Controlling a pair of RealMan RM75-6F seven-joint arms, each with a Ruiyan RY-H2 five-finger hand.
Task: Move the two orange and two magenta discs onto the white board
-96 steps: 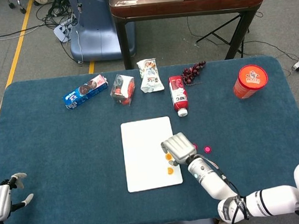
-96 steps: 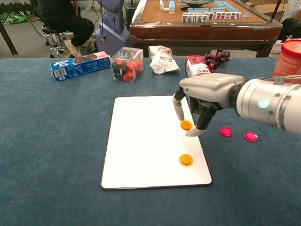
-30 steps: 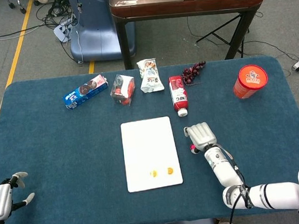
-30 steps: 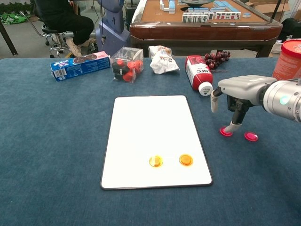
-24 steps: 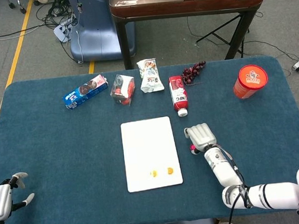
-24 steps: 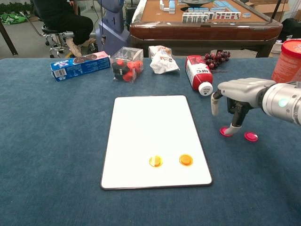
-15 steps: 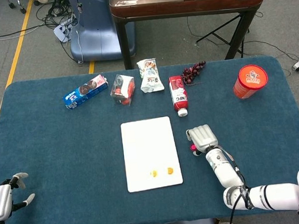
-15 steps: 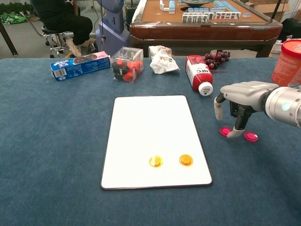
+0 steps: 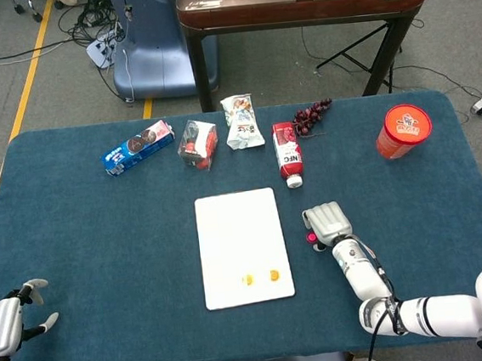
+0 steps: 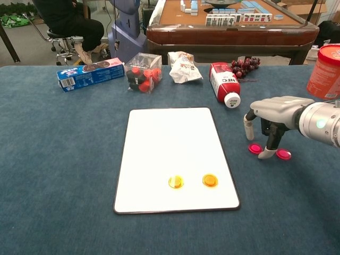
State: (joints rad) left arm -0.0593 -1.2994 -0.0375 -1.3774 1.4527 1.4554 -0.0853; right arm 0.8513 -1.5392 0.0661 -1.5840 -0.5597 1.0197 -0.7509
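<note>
Both orange discs (image 10: 192, 181) lie low on the white board (image 10: 170, 138). At right of frame, the right hand (image 10: 272, 119) spreads fingers over two magenta discs (image 10: 255, 148), seemingly touching, gripping neither, poised for picking.

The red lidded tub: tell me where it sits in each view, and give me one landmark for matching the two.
Head view: the red lidded tub stands upright near the table's far right corner, seen from above.
Chest view: it is cut off by the right edge, in the upper right.
Shared landmark: the bunch of dark grapes, to its left in both views.
</note>
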